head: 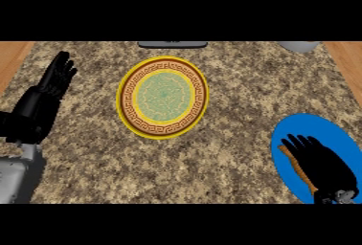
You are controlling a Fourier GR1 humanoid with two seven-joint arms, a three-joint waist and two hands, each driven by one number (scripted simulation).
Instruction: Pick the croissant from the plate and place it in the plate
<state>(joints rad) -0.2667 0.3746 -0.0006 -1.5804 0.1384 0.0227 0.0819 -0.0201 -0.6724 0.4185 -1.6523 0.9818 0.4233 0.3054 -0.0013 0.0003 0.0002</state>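
A blue plate (311, 125) lies at the counter's lower right. My right hand (322, 162) hovers over it with fingers stretched out toward the upper left, open. It covers most of the croissant (292, 162); only a thin brown strip shows along the hand's left side. I cannot tell whether the hand touches it. A yellow plate (121, 98) with a brown patterned ring and green centre sits in the middle of the counter, with nothing on it. My left hand (44, 100) rests open at the left edge, fingers up.
A flat grey object (173, 44) pokes in at the top edge, behind the yellow plate. A pale grey rounded object (300, 46) sits at the top right. Wooden strips border the granite counter on the left (10, 57) and right (350, 57).
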